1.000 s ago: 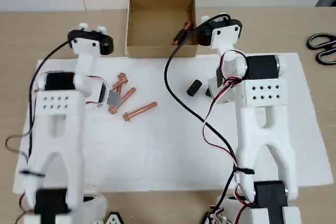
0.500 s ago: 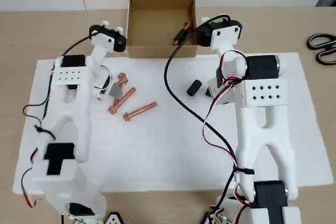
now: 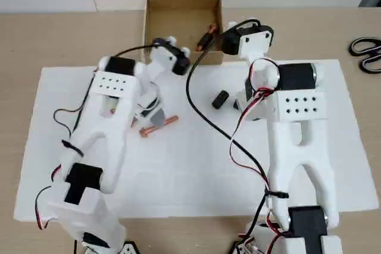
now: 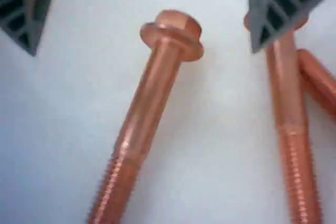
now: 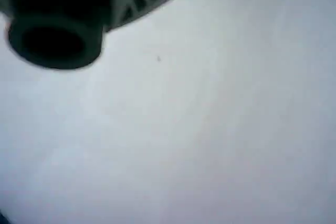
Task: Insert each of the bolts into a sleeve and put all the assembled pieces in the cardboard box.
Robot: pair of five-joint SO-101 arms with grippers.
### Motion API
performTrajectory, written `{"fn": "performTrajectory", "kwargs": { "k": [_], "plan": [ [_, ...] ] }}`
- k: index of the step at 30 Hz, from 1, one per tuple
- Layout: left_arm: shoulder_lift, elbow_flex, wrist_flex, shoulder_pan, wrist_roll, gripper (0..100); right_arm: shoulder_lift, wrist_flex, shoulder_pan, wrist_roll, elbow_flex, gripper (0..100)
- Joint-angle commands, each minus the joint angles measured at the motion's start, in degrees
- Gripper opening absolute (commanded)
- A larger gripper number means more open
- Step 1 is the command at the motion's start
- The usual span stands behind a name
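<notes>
Several copper bolts lie on the white mat. One bolt [image 3: 159, 125] [image 4: 157, 108] lies between the fingers of my open left gripper [image 3: 150, 111] [image 4: 143, 50], which hovers just over it. A second bolt [image 4: 289, 129] runs under one grey finger [image 4: 283, 9], and a third bolt [image 4: 320, 82] lies beside it. A black sleeve [image 3: 220, 99] [image 5: 52, 35] rests on the mat just left of my right gripper [image 3: 241, 104]. The cardboard box [image 3: 156, 28] at the back holds one bolt in a sleeve [image 3: 206, 37] at its right wall.
The white mat [image 3: 196, 171] covers most of the table. Black scissors [image 3: 366, 52] lie on the bare wood at the far right. A black cable [image 3: 196, 105] loops across the mat between the two arms.
My left arm has swung right and forward across the mat, and now hangs over the bolts, hiding most of them. The right arm and the black sleeve have not moved.
</notes>
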Motion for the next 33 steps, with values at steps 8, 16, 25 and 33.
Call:
{"fn": "performTrajectory", "kwargs": {
  "k": [8,16,25,33],
  "plan": [
    [8.6,-2.2,-4.1,0.9,1.0,23,-2.9,0.0,0.2,0.6,-0.1,0.3],
    [9.0,-2.2,-4.1,3.6,1.0,14,-2.5,-0.2,0.2,0.6,-0.1,0.3],
    [9.1,-2.1,-4.0,6.0,1.1,3,-2.5,-0.1,0.2,0.6,-0.1,0.3],
    [15.2,-2.1,-4.0,6.1,1.1,3,-2.5,0.0,0.2,0.6,-0.1,0.3]
  ]
}}
